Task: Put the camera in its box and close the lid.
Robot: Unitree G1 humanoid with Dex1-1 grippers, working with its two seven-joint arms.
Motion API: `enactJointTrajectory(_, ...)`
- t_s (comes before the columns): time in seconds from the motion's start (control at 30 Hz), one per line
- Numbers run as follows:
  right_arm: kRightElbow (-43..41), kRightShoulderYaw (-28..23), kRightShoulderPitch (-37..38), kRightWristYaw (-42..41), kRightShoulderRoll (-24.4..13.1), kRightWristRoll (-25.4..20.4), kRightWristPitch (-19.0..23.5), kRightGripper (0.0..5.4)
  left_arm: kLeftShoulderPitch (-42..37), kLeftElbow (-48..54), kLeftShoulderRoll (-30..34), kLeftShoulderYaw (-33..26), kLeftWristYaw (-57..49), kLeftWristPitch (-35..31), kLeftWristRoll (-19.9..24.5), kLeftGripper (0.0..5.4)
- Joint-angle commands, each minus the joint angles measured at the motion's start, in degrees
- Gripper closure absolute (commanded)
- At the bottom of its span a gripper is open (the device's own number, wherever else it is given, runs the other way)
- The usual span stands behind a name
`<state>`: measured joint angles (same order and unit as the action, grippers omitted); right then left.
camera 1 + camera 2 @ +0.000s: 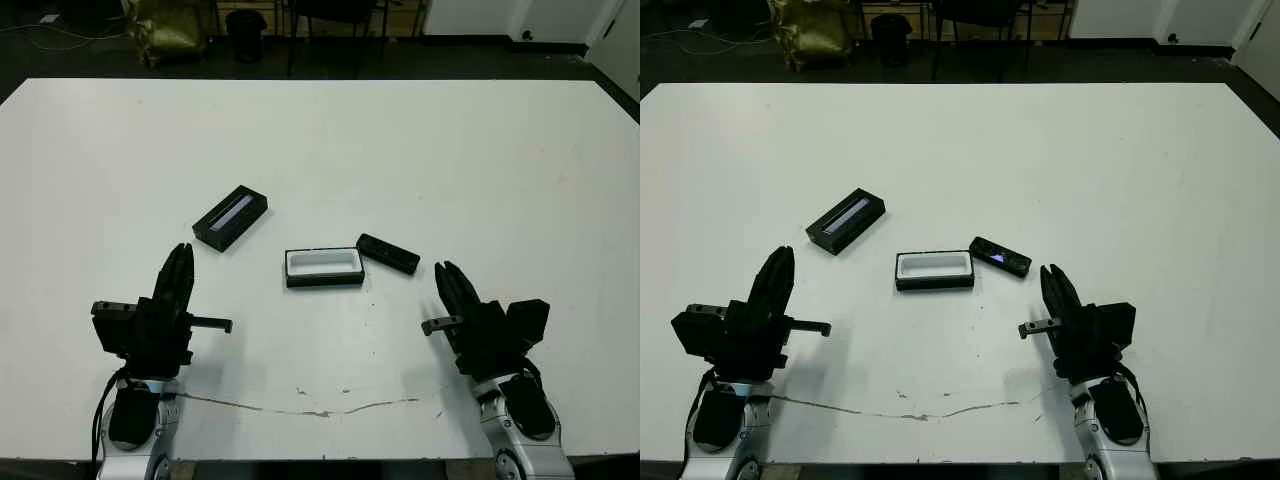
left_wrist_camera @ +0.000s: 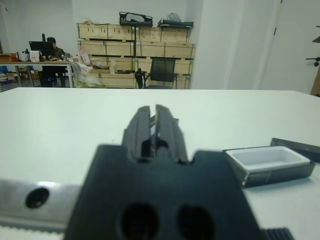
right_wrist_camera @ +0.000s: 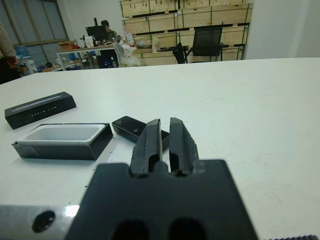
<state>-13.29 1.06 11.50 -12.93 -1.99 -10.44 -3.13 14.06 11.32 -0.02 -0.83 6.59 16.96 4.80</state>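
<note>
Lid (image 1: 230, 217) left — apart from box (image 1: 324, 267)

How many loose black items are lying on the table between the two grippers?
3. The lid lies farthest left, apart from the others; the open box sits in the middle; the camera lies at its right end. None looks hidden.

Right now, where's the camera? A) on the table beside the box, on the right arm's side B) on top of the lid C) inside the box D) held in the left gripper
A: the camera lies on the table at the end of the open box nearest the right gripper; the box's white lining is bare, and the lid sits apart on the other side.
</note>
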Motion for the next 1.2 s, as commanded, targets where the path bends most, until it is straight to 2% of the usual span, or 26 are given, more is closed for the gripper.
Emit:
enactJointTrajectory(0.03,0.30,-0.19,0.42,0.03,-0.30,-0.49,0.82,5.40,0.51,-1.43,0.67,-0.29,0.20,0.56,-0.07,5.39)
enactJointTrajectory(0.2,1.28,-0.36,0.38,-0.47,-0.42,-0.84,-0.06,5.40,0.68,-0.80,0.39,0.01,-0.22,-0.75,-0.22,5.39)
enactJointTrajectory(0.43,-3.00,-0.11,1.29,1.22,-0.83,-0.71,5.35,5.40,0.72,-0.70,0.50,0.15,-0.13,-0.77,-0.22,5.39)
enactJointTrajectory(0.47,-2.99,-0.35,0.95,0.69,-1.25,-0.74,4.83,5.40,0.78,-0.64,0.41,0.20,-0.28,-0.89,-0.32,5.39)
enactJointTrajectory(0.53,-0.23,-1.59,-0.84,-2.89,-2.40,-2.65,0.97,5.40,0.88,-0.54,0.33,0.28,-0.40,-1.02,-0.45,5.39)
enactJointTrajectory(0.57,0.99,-2.35,-1.85,-4.62,-3.30,-3.47,-0.25,5.40,0.92,-0.49,0.33,0.32,-0.41,-1.02,-0.46,5.39)
enactJointTrajectory(0.7,1.48,-4.45,-5.73,-8.11,-8.38,-3.77,0.91,5.40,0.72,-0.87,0.46,0.17,-0.33,-0.57,-0.34,5.39)
enactJointTrajectory(0.8,-0.07,-5.06,-8.54,-9.14,-13.02,-2.92,5.82,5.40,0.92,-0.16,0.60,0.32,-0.29,-1.52,-0.32,5.39)
enactJointTrajectory(0.9,4.19,-5.95,-13.16,-13.80,-16.27,-4.92,5.23,5.40,0.58,-0.77,0.56,0.37,0.16,-0.95,0.19,5.39)
enactJointTrajectory(1.0,8.11,-6.10,-17.37,-17.75,-19.64,-4.80,5.03,5.40,0.12,-1.57,0.62,0.23,0.12,-0.11,-0.25,5.39)
enactJointTrajectory(1.13,9.18,-4.99,-21.53,-20.59,-23.80,-4.34,10.58,5.40,0.31,-0.51,0.70,0.33,0.23,-1.61,0.12,5.39)
enactJointTrajectory(1.2,10.47,-3.98,-23.22,-22.78,-25.40,-3.74,10.92,5.30,0.36,-0.28,0.61,0.39,-0.01,-1.86,-0.18,5.40)
